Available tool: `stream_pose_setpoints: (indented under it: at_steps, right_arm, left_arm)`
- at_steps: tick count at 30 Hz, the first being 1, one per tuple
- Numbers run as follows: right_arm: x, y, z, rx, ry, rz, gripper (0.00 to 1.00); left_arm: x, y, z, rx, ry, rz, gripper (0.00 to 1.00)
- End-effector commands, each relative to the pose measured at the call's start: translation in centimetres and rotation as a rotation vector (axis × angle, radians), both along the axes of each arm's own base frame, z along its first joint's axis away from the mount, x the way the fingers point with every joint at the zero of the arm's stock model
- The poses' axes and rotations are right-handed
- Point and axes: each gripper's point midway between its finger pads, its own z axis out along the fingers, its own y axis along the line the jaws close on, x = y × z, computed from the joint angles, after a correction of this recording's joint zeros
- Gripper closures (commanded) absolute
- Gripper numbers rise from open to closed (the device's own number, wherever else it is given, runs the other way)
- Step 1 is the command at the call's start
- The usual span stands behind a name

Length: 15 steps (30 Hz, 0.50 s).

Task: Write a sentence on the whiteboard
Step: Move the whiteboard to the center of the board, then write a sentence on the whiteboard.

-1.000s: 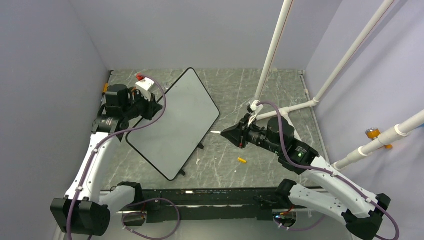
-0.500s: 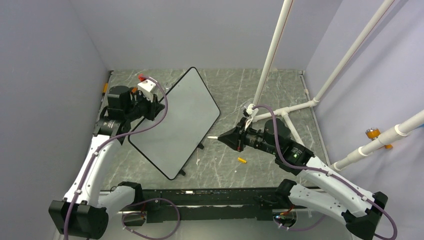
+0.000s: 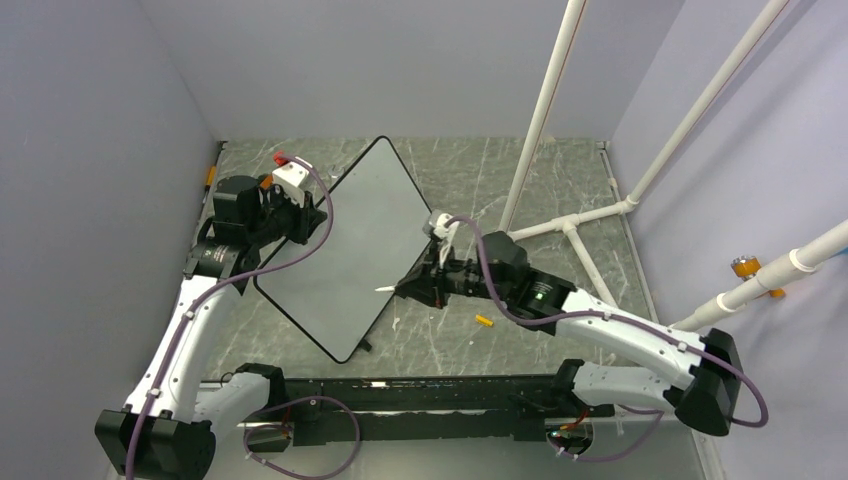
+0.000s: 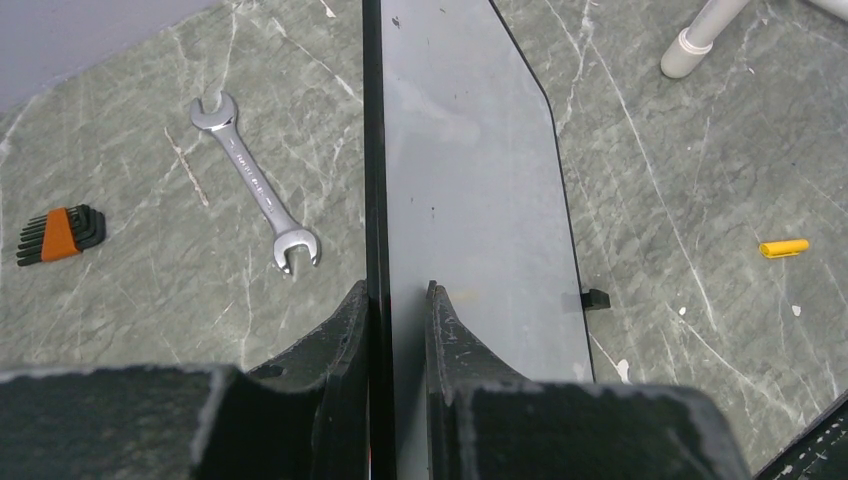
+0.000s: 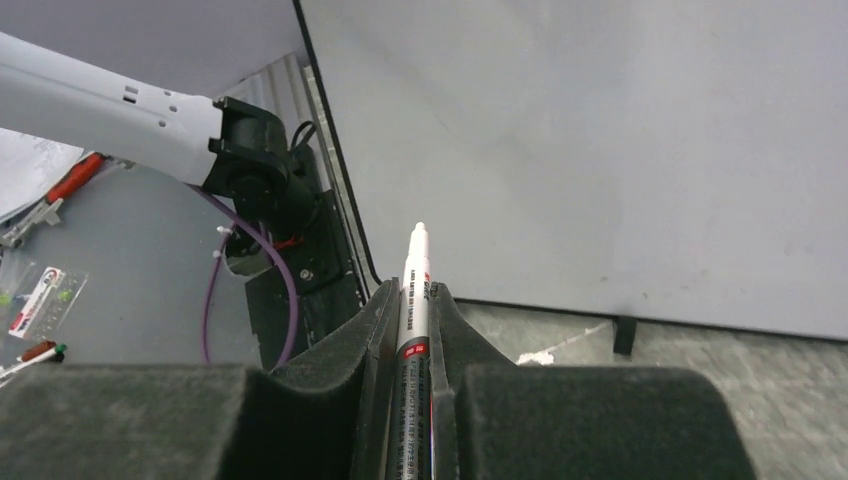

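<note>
Both clamped: left gripper [image 4: 398, 292] whiteboard [image 4: 470, 180], right gripper [image 5: 413, 293] marker [image 5: 418, 250].

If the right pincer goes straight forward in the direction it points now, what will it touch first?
Most likely the whiteboard. The right pincer is shut on a marker whose tip aims at the blank white face, so the tip would arrive first. The remaining gap is hard to judge.
</note>
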Motion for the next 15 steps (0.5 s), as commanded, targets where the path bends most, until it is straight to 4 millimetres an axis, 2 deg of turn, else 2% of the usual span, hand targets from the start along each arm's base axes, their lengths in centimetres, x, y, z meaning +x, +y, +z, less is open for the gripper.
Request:
stream_pose_setpoints:
  at_steps: [1, 15]
  right_arm:
    - [0.4, 2.8, 5.2, 0.092, -0.18, 0.021, 1.0]
    - [-0.4, 9.3, 6.1, 0.091, -0.3, 0.072, 1.0]
  left_arm:
    - [-3.7, 0.1, -6.7, 0.08, 0.264, -0.039, 1.0]
    - [-3.7, -0.1, -6.8, 0.066, 0.276, -0.044, 1.0]
